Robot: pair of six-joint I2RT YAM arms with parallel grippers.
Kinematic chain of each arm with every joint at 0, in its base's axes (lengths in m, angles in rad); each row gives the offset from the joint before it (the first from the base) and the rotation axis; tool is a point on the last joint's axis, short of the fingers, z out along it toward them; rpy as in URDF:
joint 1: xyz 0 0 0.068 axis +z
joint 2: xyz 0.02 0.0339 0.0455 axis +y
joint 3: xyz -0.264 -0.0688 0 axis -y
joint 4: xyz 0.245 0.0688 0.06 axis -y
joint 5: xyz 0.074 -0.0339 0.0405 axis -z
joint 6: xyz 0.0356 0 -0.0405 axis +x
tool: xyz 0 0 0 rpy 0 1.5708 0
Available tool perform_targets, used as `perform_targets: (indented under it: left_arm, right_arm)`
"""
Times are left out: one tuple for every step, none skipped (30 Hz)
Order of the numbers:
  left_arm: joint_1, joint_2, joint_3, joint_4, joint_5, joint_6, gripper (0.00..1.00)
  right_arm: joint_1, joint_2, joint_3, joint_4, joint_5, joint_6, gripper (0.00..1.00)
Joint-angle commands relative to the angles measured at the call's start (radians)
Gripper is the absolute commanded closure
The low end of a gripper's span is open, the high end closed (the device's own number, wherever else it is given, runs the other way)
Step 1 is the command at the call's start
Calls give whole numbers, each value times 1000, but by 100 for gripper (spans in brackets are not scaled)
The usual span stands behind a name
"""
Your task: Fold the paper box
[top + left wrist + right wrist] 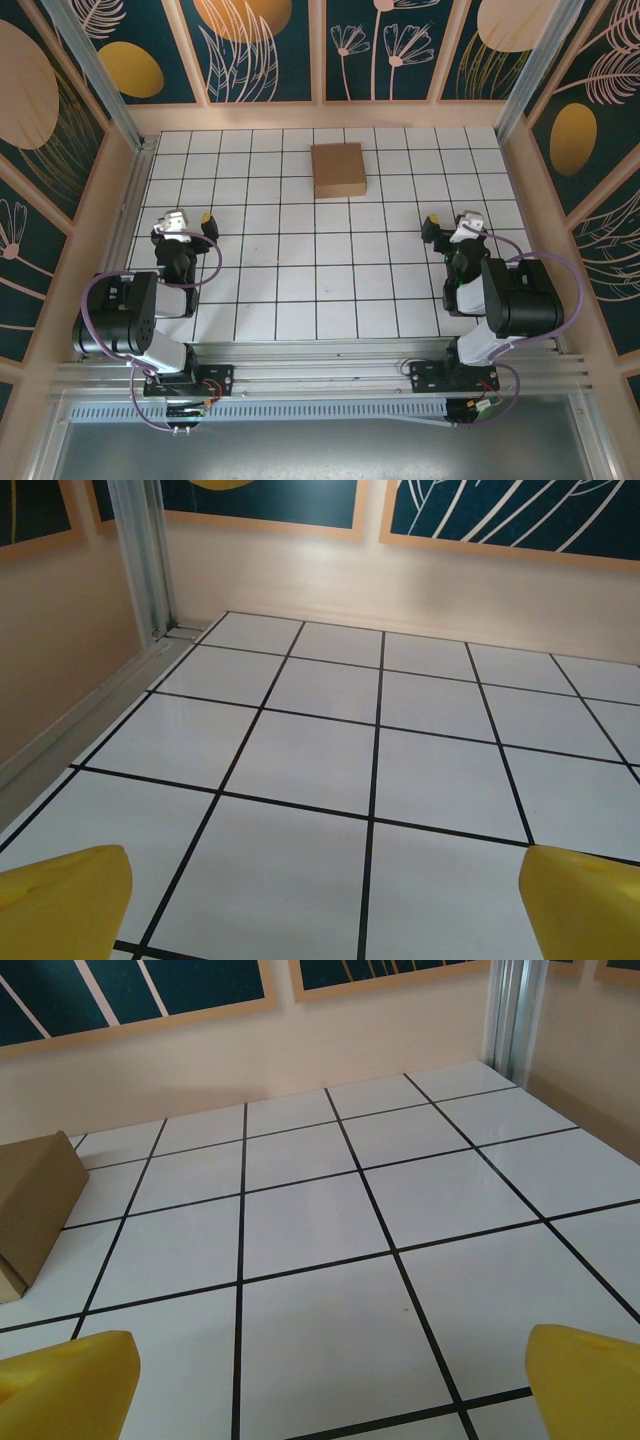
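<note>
Final step, apparently: plain brown cardboard box [338,170] lying closed and flat at far centre of white gridded surface [260,290]. Spread open, empty, well apart from it: left fingers [65,900], right fingers [70,1385]. Next: likely no grasp needed.

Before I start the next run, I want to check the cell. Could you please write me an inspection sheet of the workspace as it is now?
Surface: white table with black grid lines.
Job's things: paper box lies flat and closed at the far centre, apart from both arms.
Clutter: nothing seen.
Grippers: left gripper open, empty; right gripper open, empty.
Cables: purple cables loop around each arm, none near the box.
Surroundings: leaf-patterned wall panels; metal posts at the far corners.
</note>
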Motion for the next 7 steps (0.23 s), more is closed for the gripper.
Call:
perform_targets:
  left_arm:
    - [5, 4, 17, 39, 56, 28, 1]
    - [5, 5, 19, 38, 59, 29, 1]
    - [5, 3, 17, 38, 59, 30, 1]
    - [5, 4, 17, 38, 59, 29, 1]
    - [5, 3, 17, 38, 59, 30, 1]
    - [5, 3, 18, 39, 60, 30, 1]
    - [5, 3, 17, 38, 60, 29, 1]
  right_arm:
    - [8, 4, 16, 54, 8, -15, 1]
    - [8, 3, 16, 53, 7, -15, 1]
    - [7, 3, 15, 55, 7, -15, 1]
    - [7, 3, 15, 55, 8, -15, 1]
    - [8, 4, 10, 62, 16, -15, 1]
    - [9, 3, -4, 90, 27, -10, 1]
    - [9, 4, -28, 140, 34, -8, 1]
